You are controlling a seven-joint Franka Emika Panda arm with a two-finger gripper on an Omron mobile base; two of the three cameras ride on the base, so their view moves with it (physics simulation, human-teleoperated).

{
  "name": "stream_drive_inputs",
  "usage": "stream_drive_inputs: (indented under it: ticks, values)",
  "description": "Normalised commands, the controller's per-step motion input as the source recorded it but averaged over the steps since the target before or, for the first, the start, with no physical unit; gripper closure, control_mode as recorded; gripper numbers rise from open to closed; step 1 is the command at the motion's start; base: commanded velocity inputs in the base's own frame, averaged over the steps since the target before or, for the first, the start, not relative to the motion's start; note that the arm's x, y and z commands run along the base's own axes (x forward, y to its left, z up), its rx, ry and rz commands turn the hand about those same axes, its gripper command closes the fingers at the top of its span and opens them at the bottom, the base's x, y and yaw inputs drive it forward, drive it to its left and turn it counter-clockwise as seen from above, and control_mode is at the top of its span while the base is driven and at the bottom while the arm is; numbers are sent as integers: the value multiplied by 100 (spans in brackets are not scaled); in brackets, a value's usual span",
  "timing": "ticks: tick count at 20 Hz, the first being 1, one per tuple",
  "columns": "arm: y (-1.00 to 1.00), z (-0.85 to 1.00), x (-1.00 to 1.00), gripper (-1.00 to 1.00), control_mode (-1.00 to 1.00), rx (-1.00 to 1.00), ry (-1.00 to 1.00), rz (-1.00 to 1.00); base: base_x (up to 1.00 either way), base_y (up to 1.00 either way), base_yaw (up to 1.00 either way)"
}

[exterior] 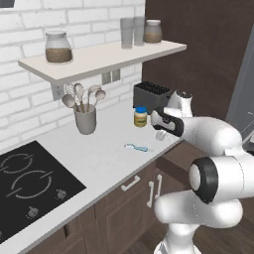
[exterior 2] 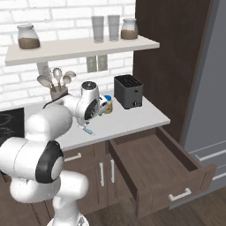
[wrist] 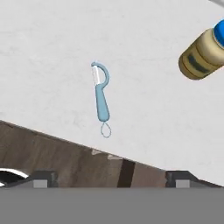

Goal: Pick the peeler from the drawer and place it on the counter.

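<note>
Now, quick pass.
Peeler [wrist: 101, 95]: lying flat on the worktop [exterior: 99, 158], free of any grip, blue handle with small loop end pointing toward the front edge, metal head pointing away; also visible as a thin blue sliver near the front edge.
Fingers: tips [wrist: 43, 178] at the bottom of the hand view, set wide apart, holding nothing.
Gripper [wrist: 111, 180]: above the worktop edge, looking down on the peeler; exact height hard to judge from the base views, probably just clear of it.
Drawer [exterior 2: 163, 167]: pulled fully out, dark wood, silver bar handle on the front panel, looks bare inside.
Yellow jar [wrist: 202, 53]: blue lid, standing near the peeler but apart from it.
Toaster [exterior 2: 128, 91]: black, further back by the tall cabinet.
Utensil cup [exterior: 86, 120]: grey, spoons and spatulas, well apart.
Progress: placing looks done, only retreat left.
Risk: sideways swing on retreat could clip the yellow jar; low exit could nudge the peeler off the front edge into the open drawer or onto the floor.
</note>
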Motion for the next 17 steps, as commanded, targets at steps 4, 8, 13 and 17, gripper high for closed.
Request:
stream_drive_inputs:
  ticks: [4,8,13,17]
  values:
    - [-100,100,-92,-100,-100,36,-23,-2,0,0,0]
    - [-100,100,-79,-100,-100,39,-25,-5,0,0,0]
    - [-98,100,-75,-100,-100,34,-20,-7,0,0,0]
    - [-60,100,-36,-100,-100,26,-19,-1,0,0,0]
